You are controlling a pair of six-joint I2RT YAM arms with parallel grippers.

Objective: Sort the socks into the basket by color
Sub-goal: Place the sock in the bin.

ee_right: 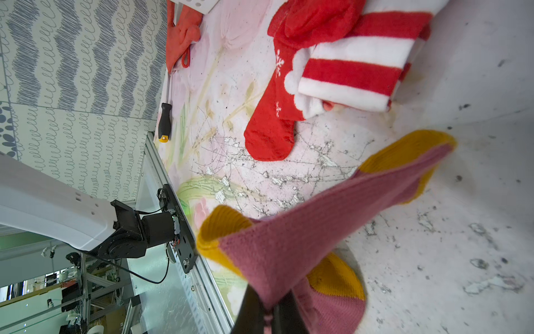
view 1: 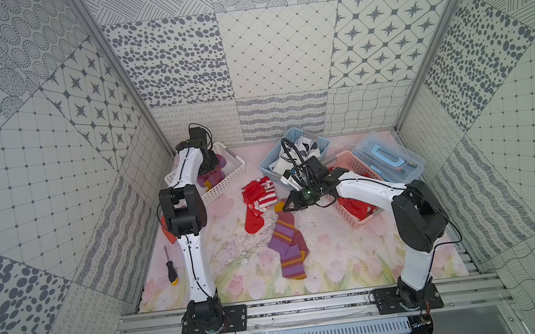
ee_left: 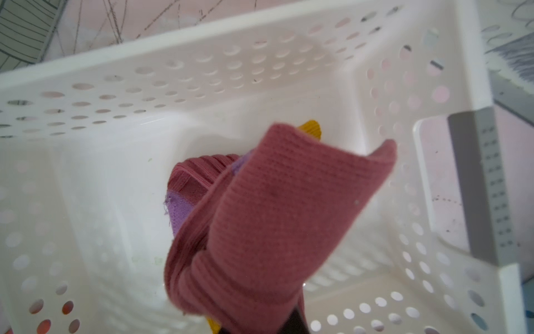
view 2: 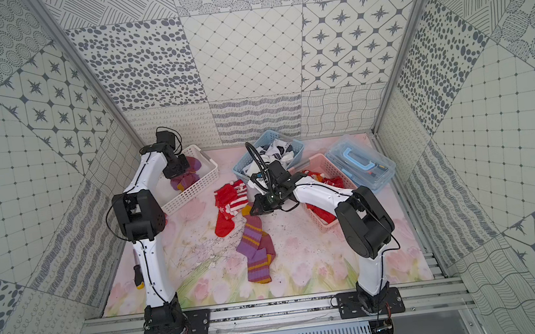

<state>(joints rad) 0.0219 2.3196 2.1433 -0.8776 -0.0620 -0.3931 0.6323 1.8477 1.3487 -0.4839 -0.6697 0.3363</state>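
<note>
Two socks are in hand. The mauve sock (ee_left: 260, 217) hangs inside the white basket (view 1: 223, 186) from the left pincer (view 1: 212, 171), which looks pinched on it. The right pincer (ee_right: 268, 315) is clamped on a mustard-toed sock (ee_right: 318, 231) raised from the desk (view 1: 338, 255). The blue basket (view 1: 290, 136) holds white patterned socks (view 1: 305, 148). Red socks (view 1: 259, 198) and striped purple socks (view 1: 288, 244) are left, so sorting seems roughly half done.

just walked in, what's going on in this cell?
Sock sorting by colour, partway through. The left claw hangs over the white basket with a mauve sock draped from it; whether it grips the sock isn't clear. The right claw is shut on a mauve-and-mustard sock, holding one end above the mat. Red socks lie loose on the mat.
</note>
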